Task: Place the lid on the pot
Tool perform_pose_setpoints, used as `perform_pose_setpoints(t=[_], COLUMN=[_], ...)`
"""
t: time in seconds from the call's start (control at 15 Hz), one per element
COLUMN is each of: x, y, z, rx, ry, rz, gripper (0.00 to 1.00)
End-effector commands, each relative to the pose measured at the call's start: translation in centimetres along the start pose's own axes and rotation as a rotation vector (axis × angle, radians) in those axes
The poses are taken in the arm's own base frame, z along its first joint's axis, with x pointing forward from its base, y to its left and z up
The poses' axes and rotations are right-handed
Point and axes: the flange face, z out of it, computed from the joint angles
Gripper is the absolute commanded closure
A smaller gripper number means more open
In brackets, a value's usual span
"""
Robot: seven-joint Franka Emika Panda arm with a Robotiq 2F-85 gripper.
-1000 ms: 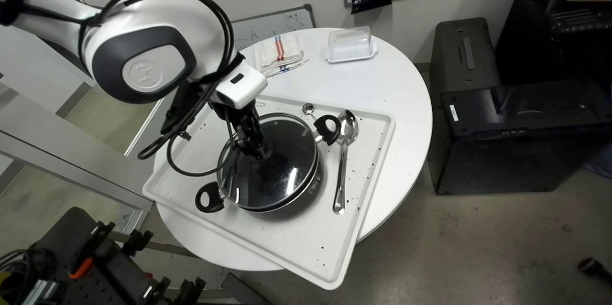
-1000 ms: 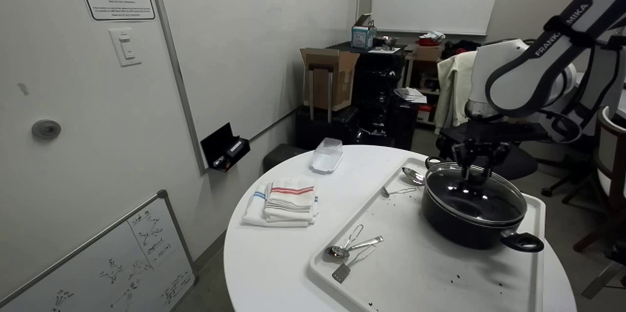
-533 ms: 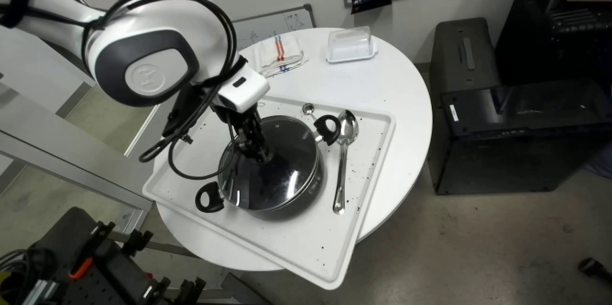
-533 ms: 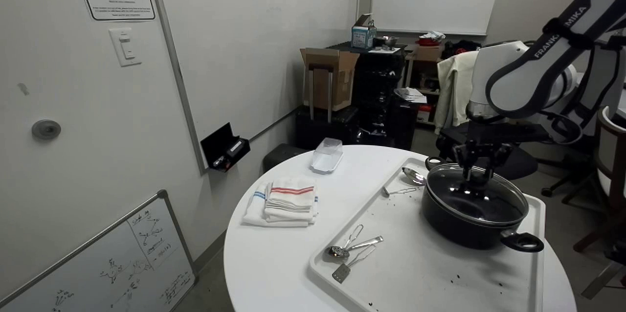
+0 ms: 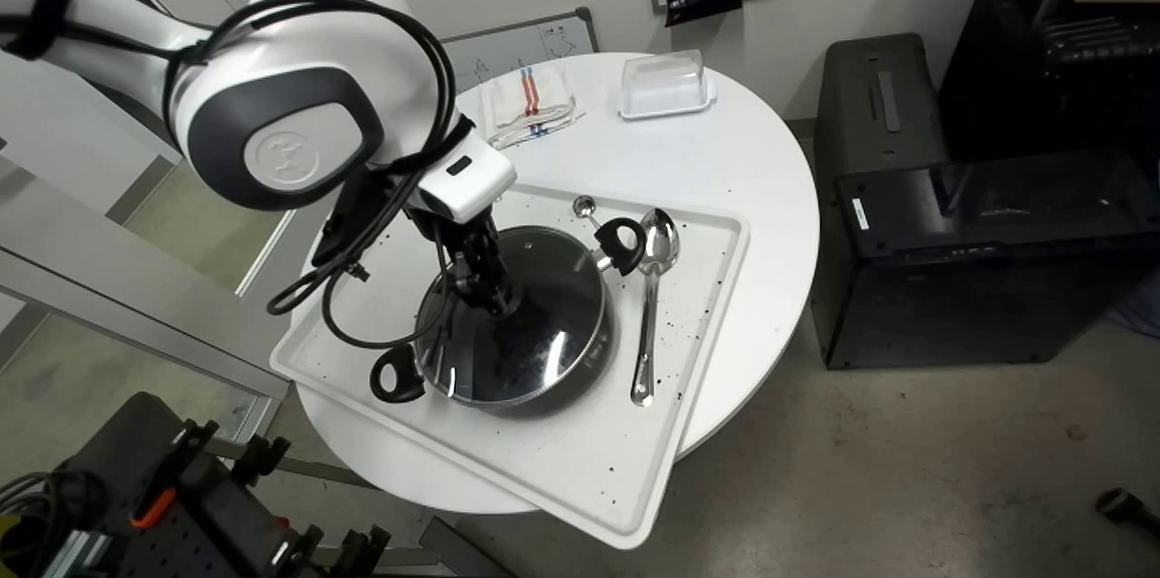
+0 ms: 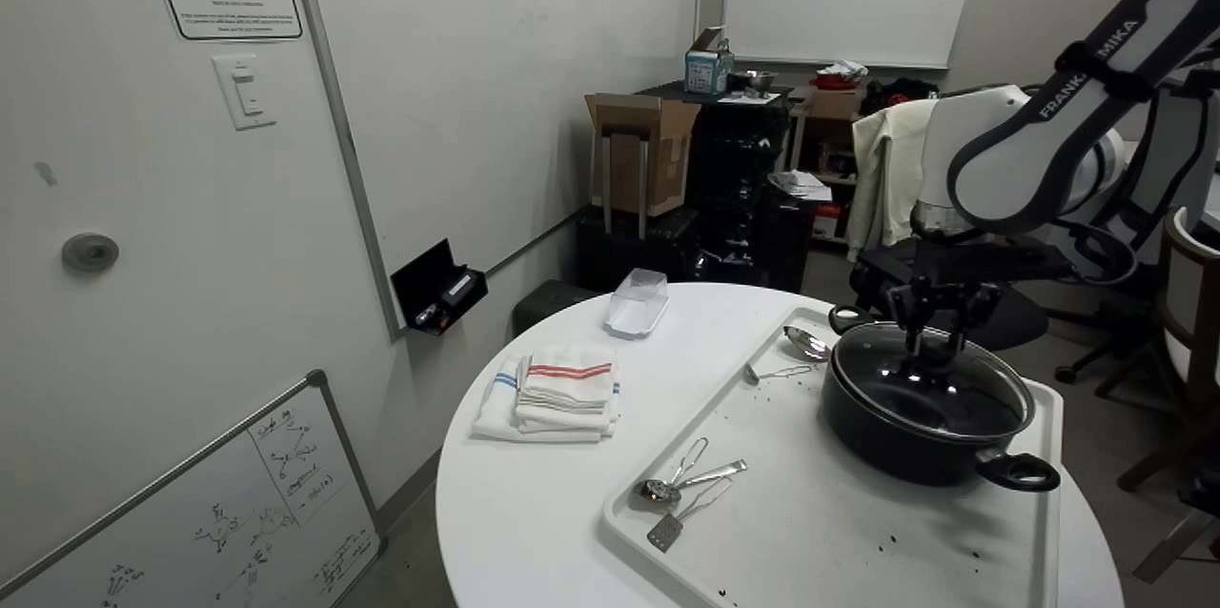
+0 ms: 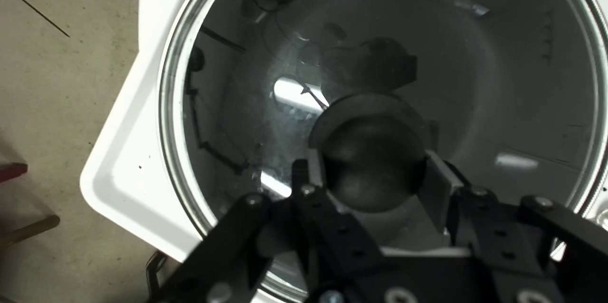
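Jaws partly closed, the gripper (image 7: 374, 171) has its pads (image 7: 441, 189) against both sides of the black knob (image 7: 373, 160) on the glass lid (image 5: 546, 324). The lid lies over the black pot (image 6: 888, 446); whether fully seated, I cannot tell. The pot stands on a white tray (image 5: 580, 478) with a corner past the edge of the round table (image 5: 743, 157). Folded dish towels (image 5: 530, 102) lie near the table's edge.

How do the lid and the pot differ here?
The lid is transparent, the pot opaque black. The lid has one central knob, the pot two side handles. The gripper holds the lid; the pot stands on the tray. Both look round, about equally wide.
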Motion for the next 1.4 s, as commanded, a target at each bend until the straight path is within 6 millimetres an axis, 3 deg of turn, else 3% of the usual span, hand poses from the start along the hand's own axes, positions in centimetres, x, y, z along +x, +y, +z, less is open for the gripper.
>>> perform_pose_setpoints(t=[0.0, 1.2, 1.27, 1.33], x=[0.46, 0.34, 0.34, 0.33], y=[-0.41, -1.27, -1.26, -1.23], z=[-0.67, 0.1, 0.04, -0.02], rx=[0.019, 0.038, 0.04, 0.043], ry=[-0.001, -0.014, -0.015, -0.014], rz=[0.019, 0.016, 0.015, 0.018], gripper=[0.75, 0.75, 0.3, 0.24])
